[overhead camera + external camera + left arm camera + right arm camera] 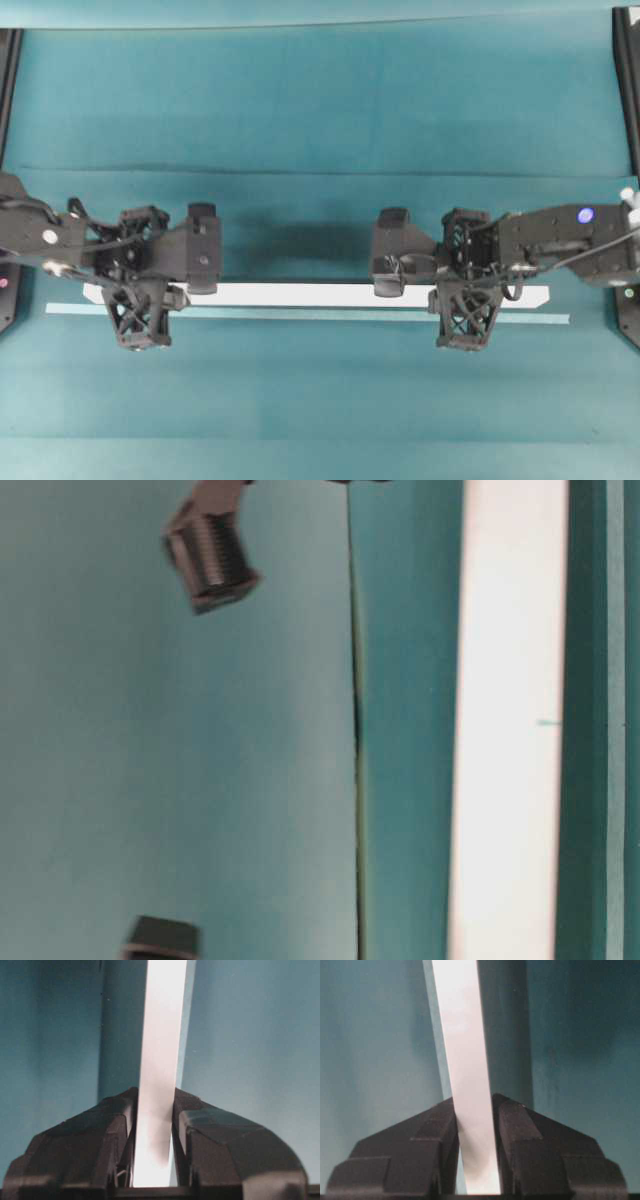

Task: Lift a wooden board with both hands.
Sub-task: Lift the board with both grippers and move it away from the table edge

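No writing is readable anywhere. The left black lattice-framed gripper (152,1160) clamps the long flat white wooden board (300,295) near its left end, and the right black gripper (477,1160) pinches it near the right end. Both arms reach in level from the sides. The board spans the teal table (320,100), probably raised off it, though the overhead view is soft. A thin pale teal strip (330,315) runs alongside the board.

Teal table (320,90) (cloth-covered, seemingly) bears a pale strip (300,314).
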You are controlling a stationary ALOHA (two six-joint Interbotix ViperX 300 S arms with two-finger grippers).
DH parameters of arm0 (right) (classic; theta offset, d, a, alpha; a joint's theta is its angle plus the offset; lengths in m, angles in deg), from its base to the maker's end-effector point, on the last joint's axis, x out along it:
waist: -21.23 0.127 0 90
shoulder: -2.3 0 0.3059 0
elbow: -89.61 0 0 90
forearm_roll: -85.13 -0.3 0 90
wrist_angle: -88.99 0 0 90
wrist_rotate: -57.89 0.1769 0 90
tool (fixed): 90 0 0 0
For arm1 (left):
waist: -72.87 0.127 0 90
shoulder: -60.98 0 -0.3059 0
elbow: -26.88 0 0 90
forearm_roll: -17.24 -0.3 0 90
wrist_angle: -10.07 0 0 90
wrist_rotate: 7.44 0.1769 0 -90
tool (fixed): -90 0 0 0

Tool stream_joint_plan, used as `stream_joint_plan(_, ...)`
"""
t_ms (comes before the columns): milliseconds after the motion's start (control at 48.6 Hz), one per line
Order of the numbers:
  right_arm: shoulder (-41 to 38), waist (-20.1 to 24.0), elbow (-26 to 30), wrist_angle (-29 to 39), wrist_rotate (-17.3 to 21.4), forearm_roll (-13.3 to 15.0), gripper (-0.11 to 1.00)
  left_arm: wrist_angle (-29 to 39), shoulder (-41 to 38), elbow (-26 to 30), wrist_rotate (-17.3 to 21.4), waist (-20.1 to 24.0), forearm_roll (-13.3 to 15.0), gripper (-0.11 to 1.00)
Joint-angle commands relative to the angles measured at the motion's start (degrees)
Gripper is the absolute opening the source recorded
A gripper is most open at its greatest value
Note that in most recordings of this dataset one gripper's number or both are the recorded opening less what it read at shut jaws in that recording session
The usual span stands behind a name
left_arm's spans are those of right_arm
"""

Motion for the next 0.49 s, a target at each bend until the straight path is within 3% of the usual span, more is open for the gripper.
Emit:
stream_joint_plan(0,2.29,-0.44,2.81,1.93,0.44,0.00,0.21,2.20,3.60,2.81,-0.18,0.62,-0.09,0.18)
stream_joint_plan(473,9.05,-3.16,12.48,18.19,0.35,0.00,0.21,17.67,14.50,9.67,0.26,2.81,-0.09,0.18)
